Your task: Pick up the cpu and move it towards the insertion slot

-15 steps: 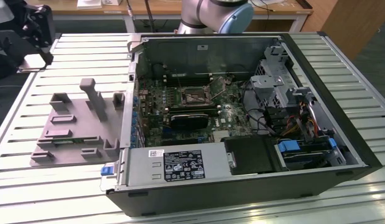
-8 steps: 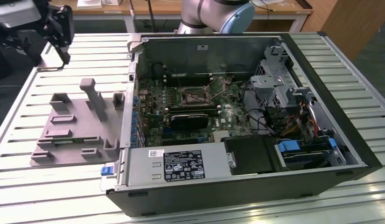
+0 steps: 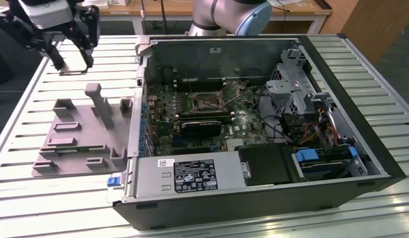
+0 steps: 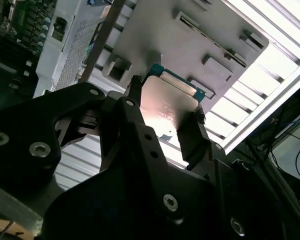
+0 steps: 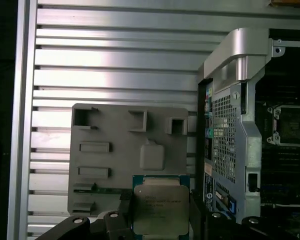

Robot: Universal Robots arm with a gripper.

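Fingers (image 4: 190, 135) of the gripper (image 3: 73, 67) clamp the cpu (image 5: 160, 209) by two opposite edges. They hold it in the air near the grey fixture block (image 3: 85, 144) on the slatted tabletop (image 3: 59, 198). The insertion slot (image 3: 205, 103) lies well apart, inside the open computer case (image 3: 290, 198), towards the exterior view's right.

Bright, even overhead light fills the exterior view. The slatted metal table (image 3: 32, 99) shines pale and nearly washes out at the lower left of the frame, while the inside of the computer case (image 3: 211, 54) lies in shade. In the second wrist view the table slats (image 4: 270, 65) burn out to white, a warm glare spreads across the cpu (image 4: 165, 114), and the gripper (image 4: 164, 106) is almost pure black. In the first wrist view the motherboard (image 5: 290, 165) is dim.
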